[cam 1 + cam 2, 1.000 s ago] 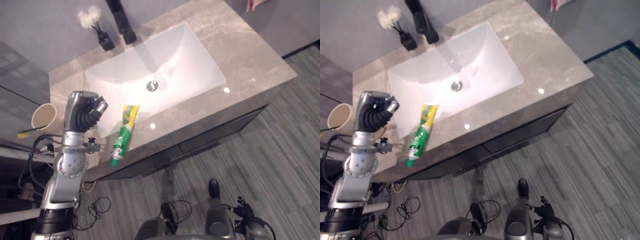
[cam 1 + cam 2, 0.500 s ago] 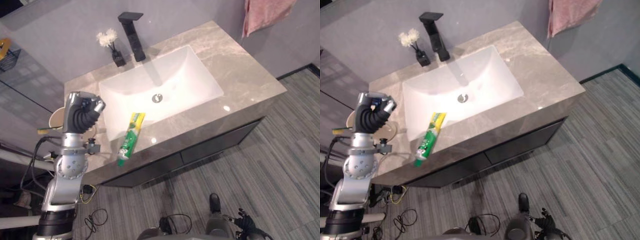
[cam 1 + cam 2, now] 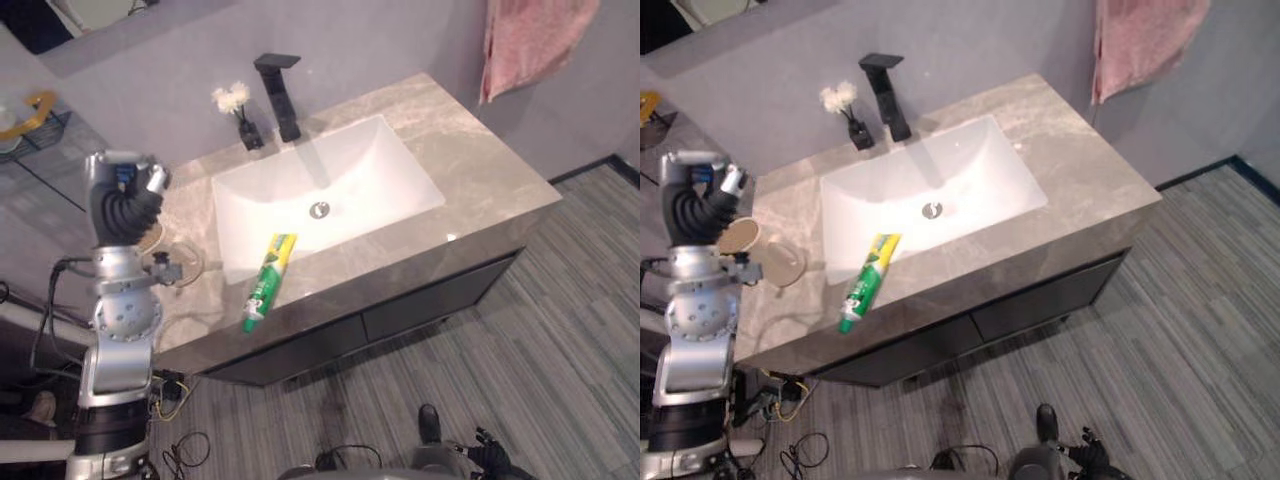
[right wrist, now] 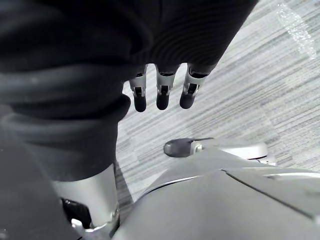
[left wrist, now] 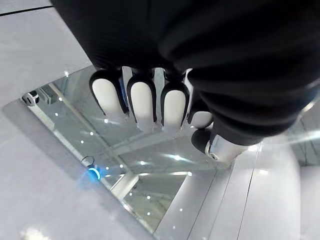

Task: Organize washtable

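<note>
Left hand (image 3: 123, 188) is raised at the left end of the washtable countertop (image 3: 480, 180). Its fingers (image 5: 144, 105) are curled in with the thumb tucked close, and there's nothing in its grasp. In its wrist view it points at a mirrored surface.

Right hand (image 4: 161, 95) hangs low over the striped floor with its fingers loose and straight, empty.

Toothpaste tube (image 3: 268, 282), green and yellow, lies flat on the front strip of the countertop. The yellow tail end is at the front rim of the white basin (image 3: 370, 170), near its left corner. The green cap end points to the counter's front edge.

A beige cup (image 3: 738, 236) sits at the far left of the counter, partly behind the left arm. A round beige shape shows on its basin side. Can't tell what the shape is.

Black faucet (image 3: 283, 92) stands behind the basin. A small black vase with white flowers (image 3: 243, 118) stands just to its left. A pink towel (image 3: 535, 40) hangs on the wall at the right end.
</note>
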You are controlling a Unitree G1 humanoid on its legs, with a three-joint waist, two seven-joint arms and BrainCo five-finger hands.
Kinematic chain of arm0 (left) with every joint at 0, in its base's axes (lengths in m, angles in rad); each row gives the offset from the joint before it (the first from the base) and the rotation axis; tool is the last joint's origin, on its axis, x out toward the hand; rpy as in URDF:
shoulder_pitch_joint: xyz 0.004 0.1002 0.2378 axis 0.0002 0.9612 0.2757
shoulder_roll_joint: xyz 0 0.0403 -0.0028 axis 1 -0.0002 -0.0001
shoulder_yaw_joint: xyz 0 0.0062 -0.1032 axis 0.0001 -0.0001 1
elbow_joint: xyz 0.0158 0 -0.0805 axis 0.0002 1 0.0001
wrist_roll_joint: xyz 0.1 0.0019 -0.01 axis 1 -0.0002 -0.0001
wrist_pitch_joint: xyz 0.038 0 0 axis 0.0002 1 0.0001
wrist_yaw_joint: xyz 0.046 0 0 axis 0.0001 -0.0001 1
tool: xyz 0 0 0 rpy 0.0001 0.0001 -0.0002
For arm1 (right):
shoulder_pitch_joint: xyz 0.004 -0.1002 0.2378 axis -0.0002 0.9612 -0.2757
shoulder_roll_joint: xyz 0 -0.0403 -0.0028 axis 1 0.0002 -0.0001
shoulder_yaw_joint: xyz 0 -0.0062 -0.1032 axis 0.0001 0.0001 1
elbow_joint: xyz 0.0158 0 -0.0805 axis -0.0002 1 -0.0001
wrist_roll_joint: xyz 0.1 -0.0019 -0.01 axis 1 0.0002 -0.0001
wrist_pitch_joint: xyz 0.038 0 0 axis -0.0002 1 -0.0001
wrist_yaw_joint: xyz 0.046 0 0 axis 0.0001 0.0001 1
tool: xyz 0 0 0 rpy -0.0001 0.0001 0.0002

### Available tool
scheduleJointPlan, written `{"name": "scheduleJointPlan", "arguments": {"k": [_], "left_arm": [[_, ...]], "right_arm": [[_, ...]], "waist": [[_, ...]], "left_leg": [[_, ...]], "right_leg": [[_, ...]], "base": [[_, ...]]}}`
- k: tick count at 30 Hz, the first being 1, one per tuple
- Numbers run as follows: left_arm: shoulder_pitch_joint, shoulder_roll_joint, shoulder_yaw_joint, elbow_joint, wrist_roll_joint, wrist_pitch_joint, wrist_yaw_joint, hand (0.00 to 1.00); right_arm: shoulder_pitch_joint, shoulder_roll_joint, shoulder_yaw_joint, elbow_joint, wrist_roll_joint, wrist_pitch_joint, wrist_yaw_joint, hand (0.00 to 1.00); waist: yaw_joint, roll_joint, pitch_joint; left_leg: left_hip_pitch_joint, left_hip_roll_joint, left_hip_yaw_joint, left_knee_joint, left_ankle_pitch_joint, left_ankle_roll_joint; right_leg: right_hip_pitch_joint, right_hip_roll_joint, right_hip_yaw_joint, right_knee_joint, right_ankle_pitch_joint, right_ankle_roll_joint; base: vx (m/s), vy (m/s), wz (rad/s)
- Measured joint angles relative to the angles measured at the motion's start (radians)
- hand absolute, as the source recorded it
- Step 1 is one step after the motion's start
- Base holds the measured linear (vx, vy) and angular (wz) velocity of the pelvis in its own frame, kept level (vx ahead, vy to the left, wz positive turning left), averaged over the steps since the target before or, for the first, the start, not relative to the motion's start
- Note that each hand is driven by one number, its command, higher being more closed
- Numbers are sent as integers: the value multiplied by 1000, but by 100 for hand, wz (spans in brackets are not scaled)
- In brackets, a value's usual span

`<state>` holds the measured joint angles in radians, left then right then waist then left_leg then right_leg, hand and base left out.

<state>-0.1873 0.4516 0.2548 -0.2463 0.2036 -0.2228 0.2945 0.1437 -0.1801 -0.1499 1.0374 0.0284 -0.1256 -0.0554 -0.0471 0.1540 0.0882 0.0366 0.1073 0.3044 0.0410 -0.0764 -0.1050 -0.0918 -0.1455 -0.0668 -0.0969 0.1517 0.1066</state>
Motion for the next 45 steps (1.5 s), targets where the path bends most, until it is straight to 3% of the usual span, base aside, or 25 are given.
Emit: {"name": "scheduleJointPlan", "arguments": {"k": [14, 18, 27, 39, 45], "left_arm": [[-70, 2, 91, 4, -262, -7, 18, 100], [-79, 45, 149, 6, -308, -22, 38, 100], [-102, 57, 189, 8, -328, -29, 62, 100], [-231, 162, 189, 12, -349, -62, 110, 100], [-232, 165, 189, 12, -349, -70, 120, 100]], "right_arm": [[28, 4, 48, -4, 0, 19, 13, 0], [44, 7, 50, -14, 0, 20, 13, 0], [63, 0, 79, -30, 0, 21, 11, 0], [62, -15, 139, -31, 1, 25, 11, 0], [62, -20, 159, -31, 1, 25, 11, 0]], "waist": [[8, -33, -50], [8, -36, -61], [9, -34, -84], [12, -41, -118], [13, -44, -125]], "left_leg": [[31, 2, -6, -4, 3, -6], [37, 9, -3, -5, 3, -6], [45, 15, -4, -6, 4, -9], [46, 15, -5, -7, 4, -10], [45, 15, -9, -8, 4, -10]], "right_leg": [[51, -8, -28, -1, 1, 0], [54, -7, -27, -1, 5, -2], [64, -9, -41, -1, 7, -3], [68, -13, -46, -2, 7, -3], [70, -14, -53, -2, 7, -3]], "base": [[-22, -3, 5], [-28, -19, -1], [-2, -1, 0], [0, 0, 0], [-3, -6, 1]]}}
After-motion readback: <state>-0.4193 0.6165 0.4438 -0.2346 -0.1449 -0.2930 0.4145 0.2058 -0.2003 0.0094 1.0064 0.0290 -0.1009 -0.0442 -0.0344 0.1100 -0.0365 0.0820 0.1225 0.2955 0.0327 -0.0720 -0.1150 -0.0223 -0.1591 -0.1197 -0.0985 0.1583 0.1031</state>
